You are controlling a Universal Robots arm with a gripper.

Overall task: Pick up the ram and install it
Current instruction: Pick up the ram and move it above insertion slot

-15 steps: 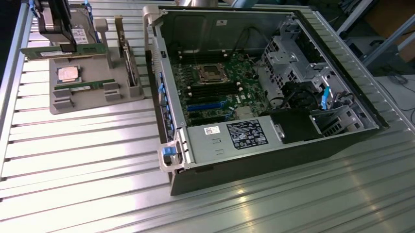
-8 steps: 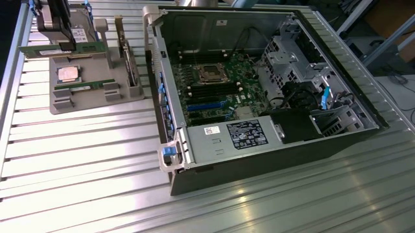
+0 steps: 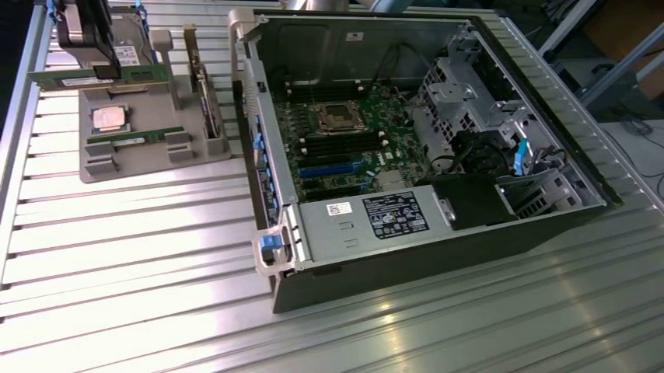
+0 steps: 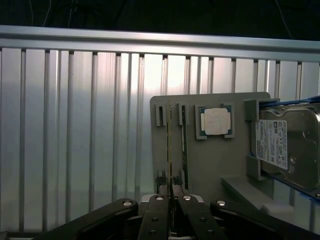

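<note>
The jaws of the gripper (image 4: 171,201) pinch the ram (image 4: 170,150) by its flat sides, lifted over the grey tray (image 4: 215,170) near the counter (image 3: 135,256) edge at the exterior view's left; the open computer case (image 3: 415,268) stands just beside, with bare counter in front

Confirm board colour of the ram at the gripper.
Green; the ram shows it best in the exterior view.

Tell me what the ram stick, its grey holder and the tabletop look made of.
Ram: thin green circuit board, likely fibreglass laminate, judging by the colour. Holder: matte grey, uniform and unreflective, probably plastic. Tabletop: ribbed silver metal, apparently aluminium, semi-gloss, catching bright streaks of light.
</note>
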